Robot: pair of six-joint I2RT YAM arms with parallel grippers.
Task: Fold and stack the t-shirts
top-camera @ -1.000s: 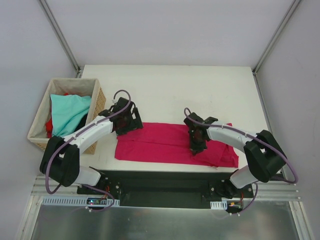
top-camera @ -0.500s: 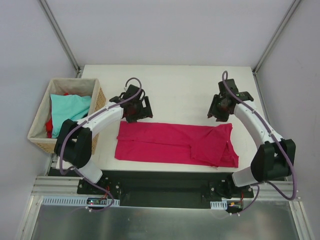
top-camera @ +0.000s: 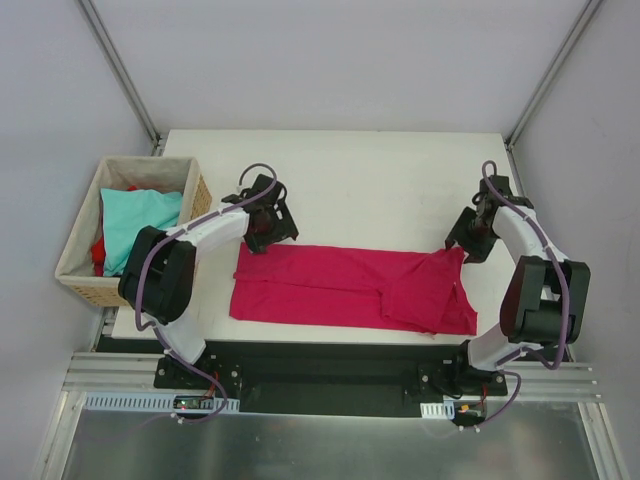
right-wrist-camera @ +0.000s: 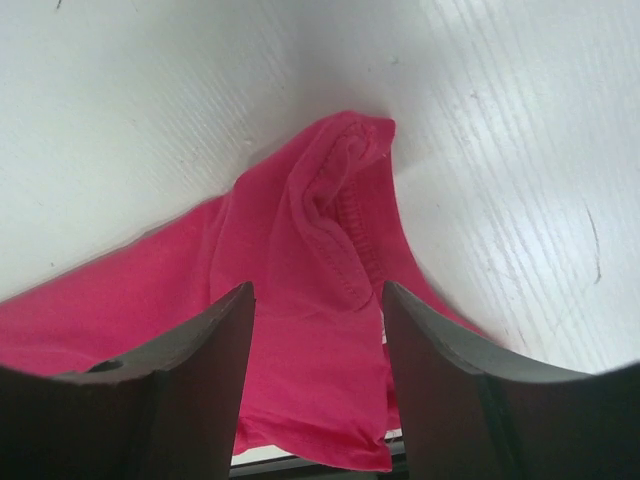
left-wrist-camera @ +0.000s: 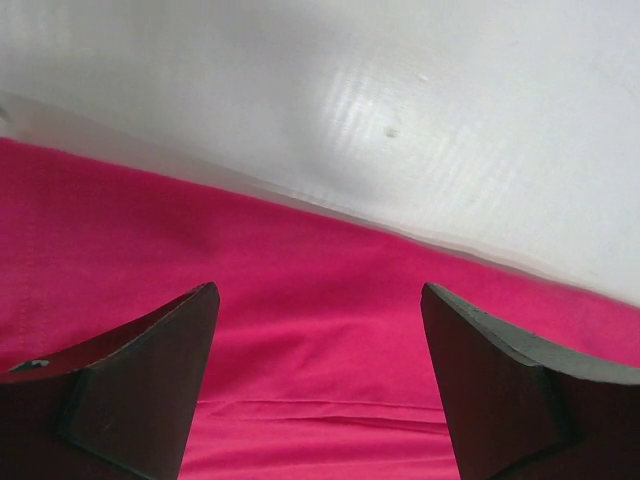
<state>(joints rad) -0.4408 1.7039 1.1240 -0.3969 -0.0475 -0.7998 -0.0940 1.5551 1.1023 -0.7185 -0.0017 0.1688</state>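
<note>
Top external view: crimson-magenta short-sleeved cloth t-shirt (top-camera: 340, 285) lies flat as a long strip along the near edge of the white desk (top-camera: 370, 180). Left claw (top-camera: 262, 235) is over the shirt's far left corner, fingers spread, holding nothing. Right claw (top-camera: 466, 243) is at the far right corner, fingers spread either side of a bunched seam, not pinching it. Woven wicker basket (top-camera: 78, 240) at the desk's left edge holds a light teal tee (top-camera: 135, 225) over a red tee (top-camera: 98, 252).

Plain crimson-magenta t-shirt (top-camera: 340, 285), teal t-shirt (top-camera: 136, 224), tan basket (top-camera: 198, 198), white table (top-camera: 380, 185)
</note>
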